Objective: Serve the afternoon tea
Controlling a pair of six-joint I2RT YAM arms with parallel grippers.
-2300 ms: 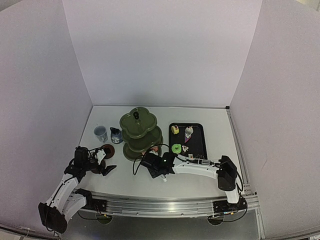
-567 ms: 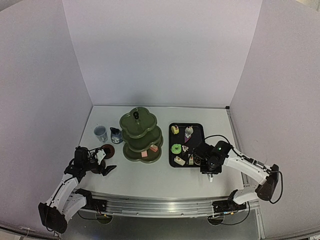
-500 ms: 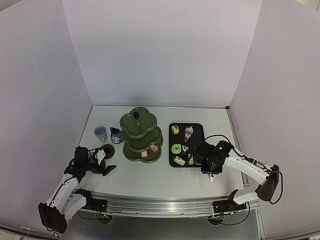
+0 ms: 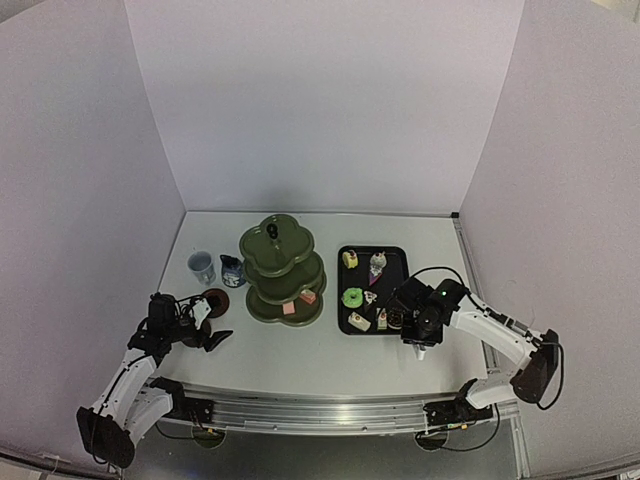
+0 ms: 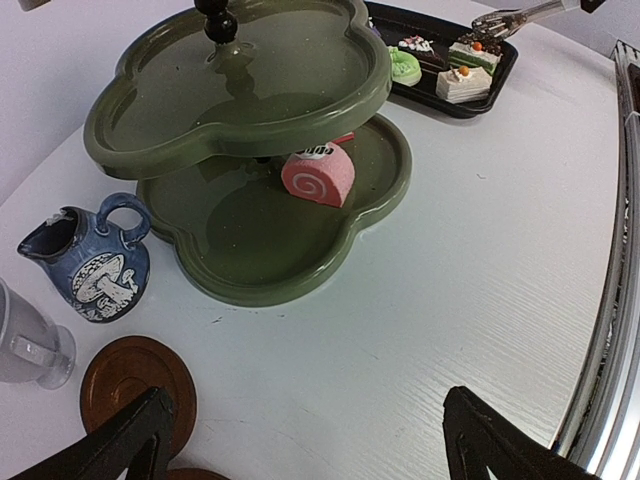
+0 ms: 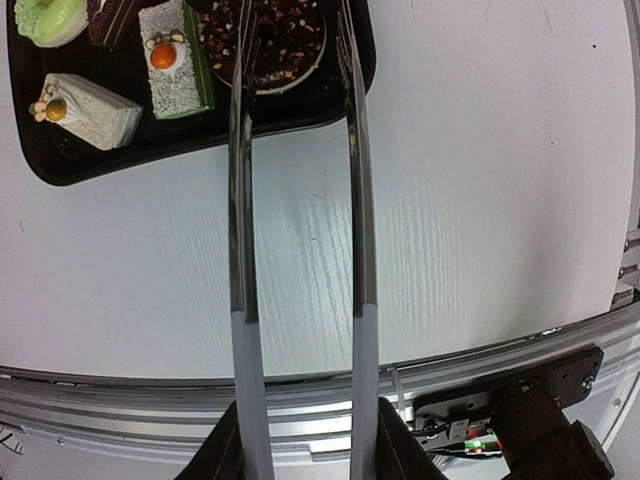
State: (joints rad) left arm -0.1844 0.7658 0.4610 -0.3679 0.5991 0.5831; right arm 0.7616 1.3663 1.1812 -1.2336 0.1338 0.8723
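Observation:
The dark green three-tier stand (image 4: 283,270) holds a pink swirl roll (image 5: 318,174) and another small pastry (image 4: 288,308) on its lower tier. The pale blue cup (image 4: 201,266), the dark blue jug (image 4: 232,271) and a brown saucer (image 4: 214,300) stand to its left. A second saucer (image 5: 200,474) shows at the bottom edge of the left wrist view. My left gripper (image 4: 212,322) is open and empty beside the saucers. My right gripper (image 6: 305,440) is shut on the metal tongs (image 6: 240,200). The tong tips stand open over a chocolate donut (image 6: 290,35).
The black tray (image 4: 400,255) lies right of the stand with several pastries, among them a green donut (image 6: 45,15), a white wedge cake (image 6: 85,110) and a green-sided square cake (image 6: 170,60). White walls close in the table on three sides. A metal rail (image 6: 300,400) runs along the near edge.
My right arm has swung with the tongs from the stand's lower tier back to the tray's front right corner. Two pastries now show on that tier. My left arm has not moved.

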